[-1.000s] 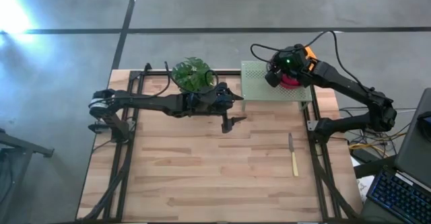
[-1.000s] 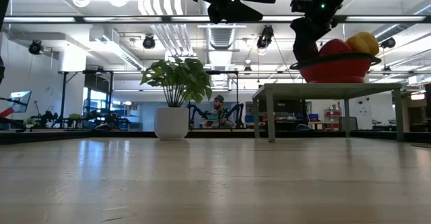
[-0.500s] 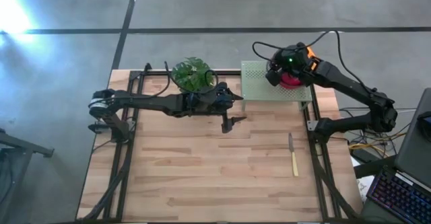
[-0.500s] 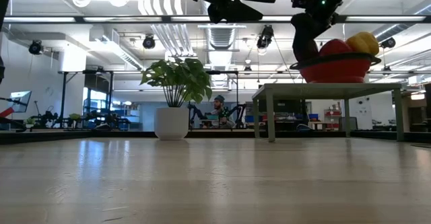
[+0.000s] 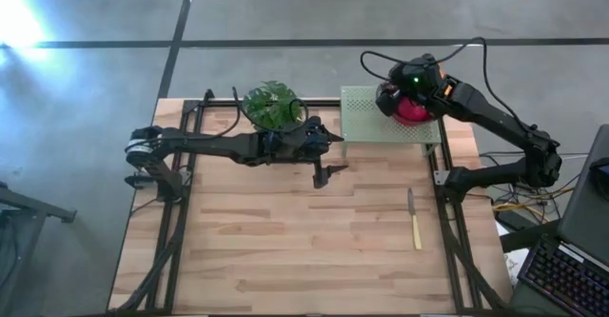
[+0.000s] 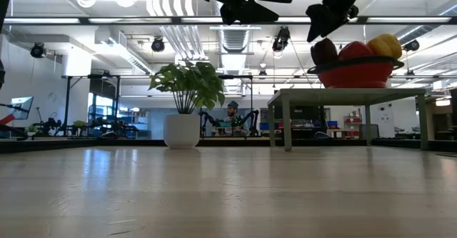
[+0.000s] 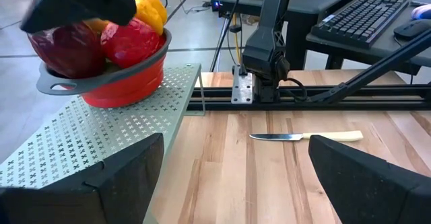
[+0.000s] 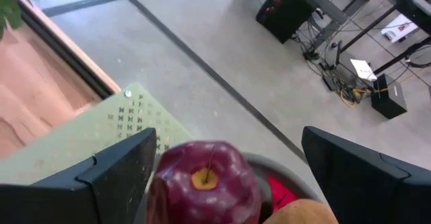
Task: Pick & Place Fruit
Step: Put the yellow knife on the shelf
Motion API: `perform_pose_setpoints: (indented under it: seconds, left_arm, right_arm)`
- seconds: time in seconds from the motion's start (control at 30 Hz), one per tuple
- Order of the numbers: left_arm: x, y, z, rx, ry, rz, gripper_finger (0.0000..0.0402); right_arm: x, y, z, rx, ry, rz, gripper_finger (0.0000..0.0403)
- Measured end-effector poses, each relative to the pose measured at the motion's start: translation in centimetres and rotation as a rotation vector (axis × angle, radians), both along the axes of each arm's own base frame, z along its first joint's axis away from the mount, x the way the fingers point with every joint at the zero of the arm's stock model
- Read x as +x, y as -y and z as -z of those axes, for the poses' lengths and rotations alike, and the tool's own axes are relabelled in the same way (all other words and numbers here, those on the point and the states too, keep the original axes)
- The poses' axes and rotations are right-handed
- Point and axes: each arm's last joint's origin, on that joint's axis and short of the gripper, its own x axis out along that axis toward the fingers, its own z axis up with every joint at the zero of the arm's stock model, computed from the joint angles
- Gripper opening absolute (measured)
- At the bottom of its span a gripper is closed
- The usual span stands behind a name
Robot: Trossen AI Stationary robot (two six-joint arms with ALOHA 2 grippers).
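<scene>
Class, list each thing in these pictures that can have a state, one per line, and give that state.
Right gripper: open, above the bowl, holding nothing.
Left gripper: open, empty, over the table.
Maroon apple: in the bowl, stem up.
Red bowl: upright on the green stand, filled with fruit.
Knife: lying flat on the table.
Potted plant: upright.

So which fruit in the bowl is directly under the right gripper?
The maroon apple, stem up, at the bowl's edge; the open right gripper hovers just above it. The red fruit and yellow fruit sit farther along.
</scene>
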Motion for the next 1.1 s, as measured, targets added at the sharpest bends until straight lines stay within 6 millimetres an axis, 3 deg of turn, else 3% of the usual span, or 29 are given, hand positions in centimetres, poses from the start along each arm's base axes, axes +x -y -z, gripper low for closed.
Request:
perform_pose_setpoints:
  seconds: [0.23,0.5,0.73,0.9,1.1]
  left_arm:
    - [-0.1,0.0,-0.1,0.006,0.003,-0.002,0.0374]
    - [-1.0,0.0,0.5,0.000,-0.134,-0.006,0.0374]
    - [-3.0,-0.4,-0.9,0.041,-0.176,-0.177,0.0374]
    - [-3.8,-0.4,-2.2,0.053,-0.132,-0.210,0.0374]
    - [-4.0,-0.4,-2.4,0.054,-0.127,-0.210,0.0374]
  right_arm:
    - [0.4,-1.0,-2.5,-0.021,0.083,-0.074,0.0366]
    - [1.5,-4.5,-4.7,0.077,0.191,-0.265,0.0365]
    - [1.4,-9.6,-3.0,0.287,0.049,-0.357,0.0341]
    - [0.3,-13.5,-1.4,0.472,-0.037,-0.307,0.0319]
    - [-1.4,-17.5,0.3,0.642,-0.066,-0.162,0.0299]
